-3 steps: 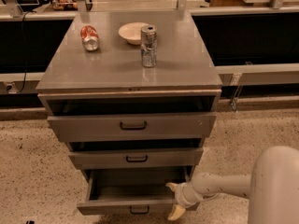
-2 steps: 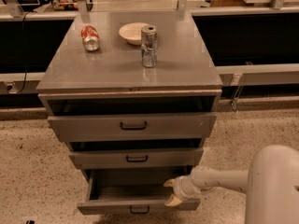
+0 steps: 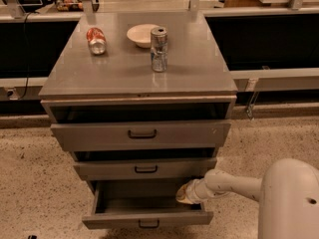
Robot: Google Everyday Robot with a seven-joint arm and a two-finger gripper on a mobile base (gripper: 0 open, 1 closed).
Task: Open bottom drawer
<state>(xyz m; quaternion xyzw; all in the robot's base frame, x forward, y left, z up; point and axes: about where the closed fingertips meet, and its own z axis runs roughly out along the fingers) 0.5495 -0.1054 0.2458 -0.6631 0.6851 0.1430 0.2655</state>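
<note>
Smooth gripper point(image 3: 184, 195) in metal bottom drawer point(image 3: 114, 219)

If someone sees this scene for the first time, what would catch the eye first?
The bottom drawer stands pulled far out of the grey cabinet. The white arm reaches in from the right, with its gripper over the drawer's right side. On the cabinet's top are a red can on its side, a bowl and an upright silver can.
</note>
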